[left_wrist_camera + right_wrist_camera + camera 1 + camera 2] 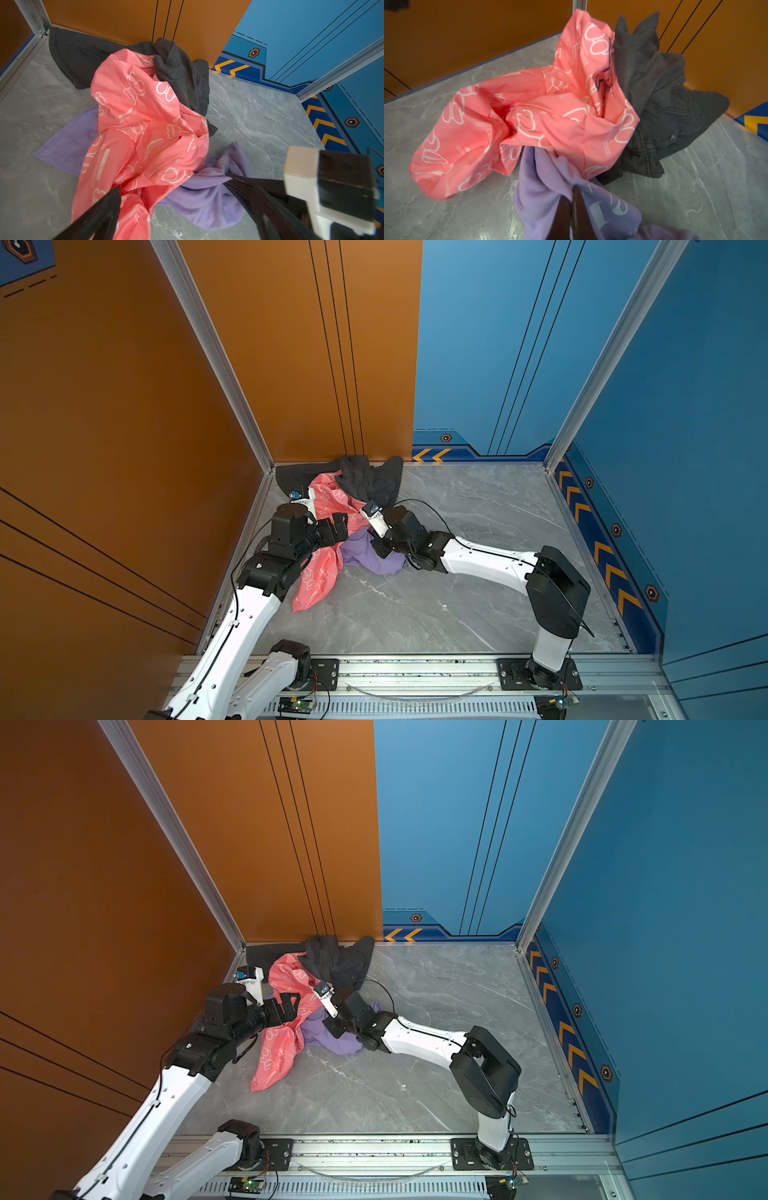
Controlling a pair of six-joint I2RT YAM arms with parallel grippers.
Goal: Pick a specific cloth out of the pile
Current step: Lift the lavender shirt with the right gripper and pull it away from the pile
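While the left pincer (338,526) gapes, the right pincer (574,191) pinches the soft lavender cloth (542,187) with pale lettering

The lavender cloth (542,197) is seen as a soft, fleecy, matt fabric with a faint pale print. The coral-pink cloth (145,116) is shown as a thin, smooth fabric with a slight sheen, printed with white outlines. The dark grey garment (660,99) is made of heavier, matt, denim-like cloth, stitched at the seams and fitted with a small shiny stud (672,136). The surface (457,580) is finished smooth, marble-patterned and faintly glossy. The frame post (216,352) is formed of brushed aluminium. The right end effector (574,189) is moulded in dark, glossy plastic.
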